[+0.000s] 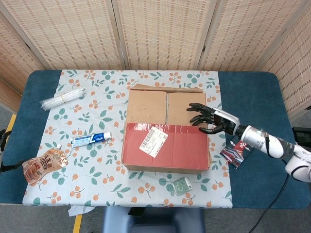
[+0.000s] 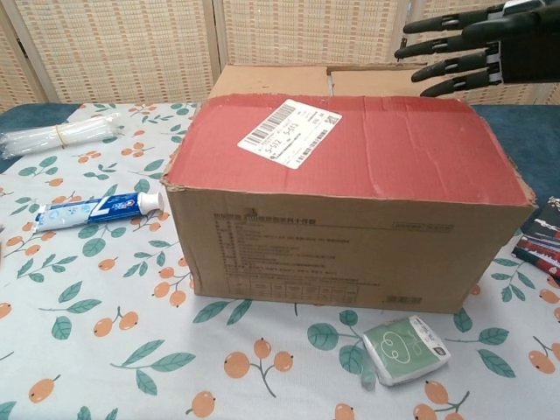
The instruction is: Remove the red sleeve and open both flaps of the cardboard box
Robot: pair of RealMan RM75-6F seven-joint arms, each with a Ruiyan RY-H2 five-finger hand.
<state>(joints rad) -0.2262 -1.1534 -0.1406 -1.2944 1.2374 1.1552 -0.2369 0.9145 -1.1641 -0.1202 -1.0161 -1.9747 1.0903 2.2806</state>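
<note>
The cardboard box (image 1: 165, 108) stands mid-table with both top flaps flat and closed. A red sleeve (image 1: 167, 148) with a white shipping label (image 1: 153, 141) covers the near half of its top and shows large in the chest view as the red sleeve (image 2: 367, 149). My right hand (image 1: 208, 119) hovers over the box's right edge where bare cardboard meets the sleeve, fingers spread and holding nothing. In the chest view the right hand (image 2: 468, 44) floats above the box's far right corner, fingers pointing left. Only a dark sliver of my left arm (image 1: 2, 145) shows at the left edge.
On the floral cloth lie a toothpaste tube (image 1: 91, 139), an orange pouch (image 1: 43, 165) and a white bundle (image 1: 62, 98) to the left. A green packet (image 1: 183, 185) lies in front of the box, and a red-black packet (image 1: 234, 153) to its right. Woven screens stand behind.
</note>
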